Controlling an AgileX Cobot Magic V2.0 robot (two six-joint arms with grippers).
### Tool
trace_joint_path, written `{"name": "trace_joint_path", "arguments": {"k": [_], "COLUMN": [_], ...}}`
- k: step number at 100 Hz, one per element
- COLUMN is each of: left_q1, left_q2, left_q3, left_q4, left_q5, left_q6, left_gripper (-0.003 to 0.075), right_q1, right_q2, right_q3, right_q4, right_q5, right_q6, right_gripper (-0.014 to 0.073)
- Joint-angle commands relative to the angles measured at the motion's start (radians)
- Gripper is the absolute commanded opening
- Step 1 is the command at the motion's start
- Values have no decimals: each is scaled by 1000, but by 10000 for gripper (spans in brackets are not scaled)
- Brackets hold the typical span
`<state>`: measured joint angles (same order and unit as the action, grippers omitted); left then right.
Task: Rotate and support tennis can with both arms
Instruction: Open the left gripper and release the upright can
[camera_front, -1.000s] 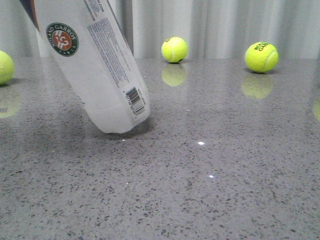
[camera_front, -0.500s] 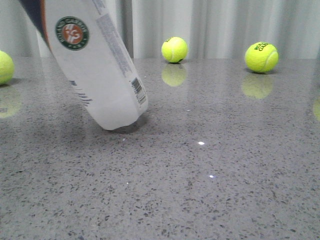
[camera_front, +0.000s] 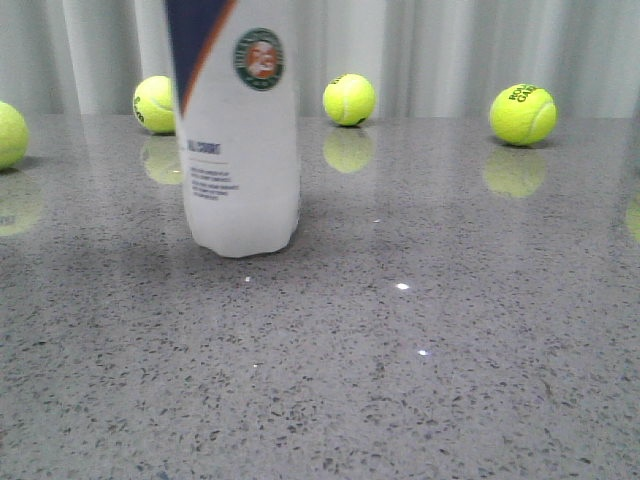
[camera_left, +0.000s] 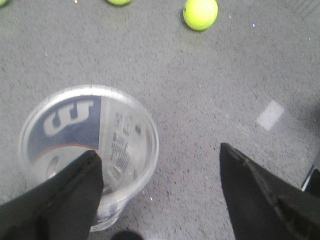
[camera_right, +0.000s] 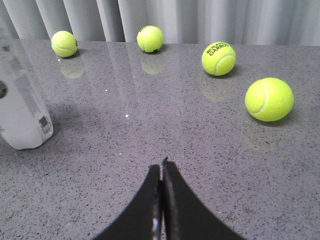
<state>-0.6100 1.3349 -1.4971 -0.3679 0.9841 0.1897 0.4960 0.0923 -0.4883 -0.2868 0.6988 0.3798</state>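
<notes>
On the grey surface (camera_front: 450, 380) the can (camera_front: 238, 140) stands upright, base down, left claw (camera_left: 160, 172) spread wide above its closed top, probably just releasing, right claw (camera_right: 161, 187) pinched closed, well apart

A: Where does the front view sit?
B: Low, near the table (camera_front: 420, 380), facing the curtain; the tennis can (camera_front: 238, 130) stands close.

A: And the wrist views?
B: The left looks steeply down onto the can's closed top (camera_left: 89, 150). The right looks forward, low, over the table toward the curtain. All three share the can (camera_right: 20, 107).
</notes>
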Motion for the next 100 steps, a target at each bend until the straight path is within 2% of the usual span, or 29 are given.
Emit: {"name": "trace_joint_path", "arguments": {"k": [1, 12, 31, 38, 65, 100], "left_q1": [-8, -8, -8, -8, -8, -8], "left_q2": [-32, -71, -237, -309, -541, -750], "left_q3": [-28, -1, 211, 305, 608, 902], "left_q4": [-39, -39, -39, -37, -18, 32], "left_q5": [-101, -202, -501, -591, -788, -857], "left_q6": [26, 63, 65, 65, 65, 65], "left_gripper": [470, 393, 74, -20, -21, -21], "right_q1": [-5, -5, -5, -5, -5, -5], "right_q2": [11, 11, 11, 11, 11, 11], "right_q3": [-21, -21, -21, -21, -21, -21], "right_q4": [-23, -23, -23, -23, -23, -23], "right_q5": [-82, -82, -82, -82, -82, -82], "right_q6": [-3, -3, -3, -3, -3, -3], "right_gripper": [-56, -56, -56, -56, -56, -56]}}
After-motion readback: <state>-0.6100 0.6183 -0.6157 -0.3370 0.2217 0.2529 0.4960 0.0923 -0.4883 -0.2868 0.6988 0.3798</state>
